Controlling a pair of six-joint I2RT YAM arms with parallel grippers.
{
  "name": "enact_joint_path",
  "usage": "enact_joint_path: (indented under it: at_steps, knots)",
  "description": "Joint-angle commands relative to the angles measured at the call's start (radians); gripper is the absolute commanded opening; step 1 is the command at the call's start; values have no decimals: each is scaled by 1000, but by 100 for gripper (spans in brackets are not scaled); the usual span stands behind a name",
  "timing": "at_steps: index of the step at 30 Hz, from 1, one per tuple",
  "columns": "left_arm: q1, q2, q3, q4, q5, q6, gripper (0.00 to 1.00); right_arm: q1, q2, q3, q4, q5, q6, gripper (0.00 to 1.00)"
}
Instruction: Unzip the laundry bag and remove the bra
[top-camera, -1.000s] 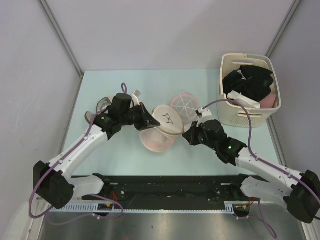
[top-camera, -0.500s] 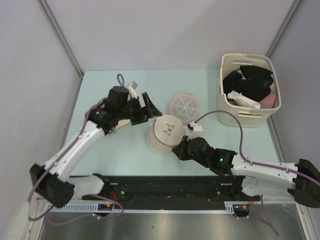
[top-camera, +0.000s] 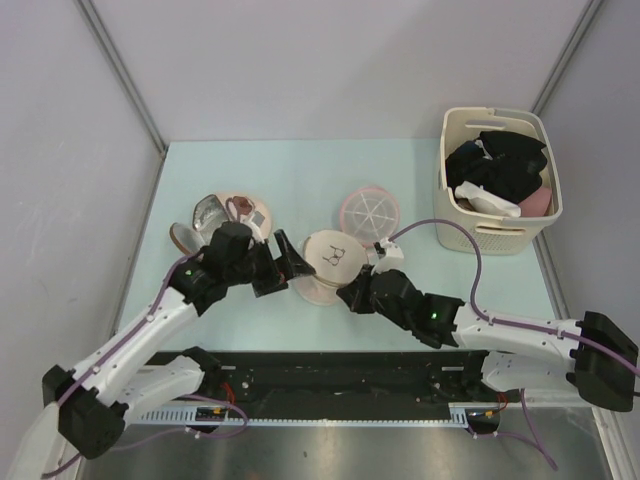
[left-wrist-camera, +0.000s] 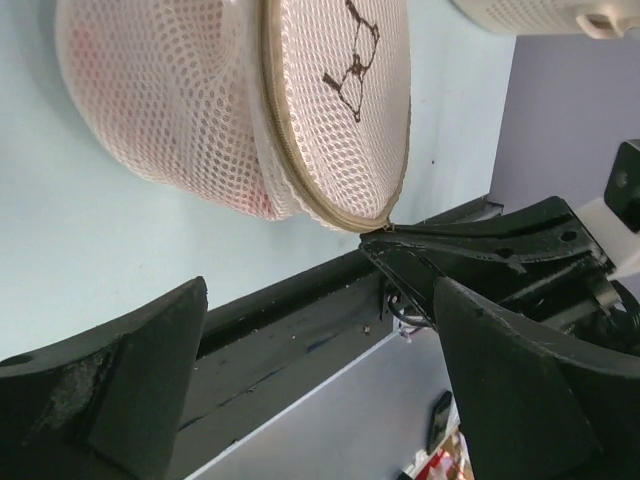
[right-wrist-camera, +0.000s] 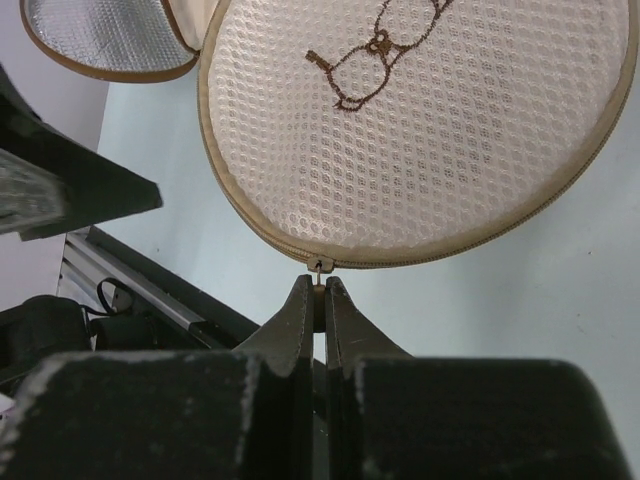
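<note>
The laundry bag (top-camera: 325, 262), a pale pink-cream mesh drum, lies on the table with its marked round end (right-wrist-camera: 420, 120) up. My right gripper (right-wrist-camera: 320, 290) is shut on the small zipper pull (right-wrist-camera: 320, 265) at the bag's near rim; from above it sits at the bag's near right (top-camera: 352, 297). My left gripper (top-camera: 283, 270) stands wide open just left of the bag, touching nothing. In the left wrist view the bag (left-wrist-camera: 200, 120) lies beyond the spread fingers (left-wrist-camera: 110, 390). A pink tint shows through the mesh; the bra itself is hidden.
A flat pink disc with white spokes (top-camera: 369, 213) lies behind the bag. A beige dome with silver lining (top-camera: 212, 214) sits at the left. A cream basket (top-camera: 490, 238) of black and white clothes stands at the back right. The black rail (top-camera: 340, 370) runs along the near edge.
My left gripper let go of the bag, opened wide and moved nearer, staying just left of it. The bag settled onto the table. My right gripper moved left and nearer, staying shut.
</note>
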Motion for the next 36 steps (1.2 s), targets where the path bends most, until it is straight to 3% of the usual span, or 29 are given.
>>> enact_joint_path:
  at_steps: [1, 5, 11, 15, 16, 22, 26, 29, 32, 35, 36]
  knots:
    - [-43, 62, -16, 154, 67, -57, 98, 2, 9, 21, 38, 4, 13, 0]
    - [-79, 141, -18, 238, 52, -76, 87, 11, 8, 23, 23, 20, 13, 0]
    - [-86, 259, 66, 208, 23, -21, 42, 16, -26, 23, -50, 18, -12, 0]
    - [-86, 283, 123, 183, 18, 22, 1, 16, -78, 21, -123, 47, -50, 0]
    - [-81, 286, 158, 144, 11, 32, 0, 9, -86, 19, -133, 53, -67, 0]
    - [-26, 226, 258, 39, -17, 151, 0, -158, -169, -19, -180, -35, -202, 0]
    - [40, 237, 275, 30, 50, 242, 1, -353, -161, -66, -74, -253, -271, 0]
    - [55, 283, 300, 11, 84, 278, 0, -331, -160, -45, -40, -319, -261, 0]
    - [57, 310, 303, 24, 93, 288, 0, -248, -160, -18, -41, -257, -234, 0]
    - [57, 330, 313, 22, 90, 297, 50, -124, -149, -2, -45, -158, -186, 0]
    - [57, 330, 323, -5, 95, 302, 80, -76, -146, 0, -42, -140, -167, 0]
